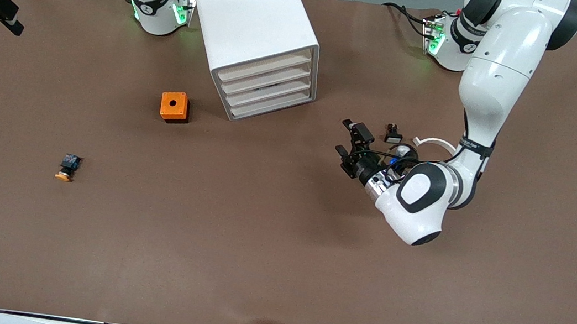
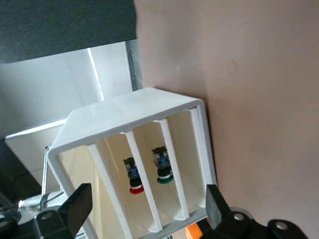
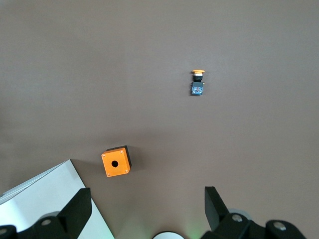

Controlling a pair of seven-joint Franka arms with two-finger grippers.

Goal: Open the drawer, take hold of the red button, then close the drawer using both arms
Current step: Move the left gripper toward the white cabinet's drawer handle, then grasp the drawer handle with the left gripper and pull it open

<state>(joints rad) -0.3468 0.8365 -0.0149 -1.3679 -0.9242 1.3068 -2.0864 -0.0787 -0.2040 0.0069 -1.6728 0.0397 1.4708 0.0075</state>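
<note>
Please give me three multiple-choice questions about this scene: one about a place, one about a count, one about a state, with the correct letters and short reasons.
1. Where is the orange box?
A) beside the cabinet, toward the right arm's end
B) on top of the cabinet
C) in a drawer

2. How many drawers does the cabinet have?
A) two
B) four
C) six

3. How is the left gripper?
A) shut on the red button
B) open, holding nothing
C) shut on a cable

Answers: 1 A, the box stands on the table beside the cabinet. 2 B, four stacked fronts show. 3 B, its fingers stand wide apart.
</note>
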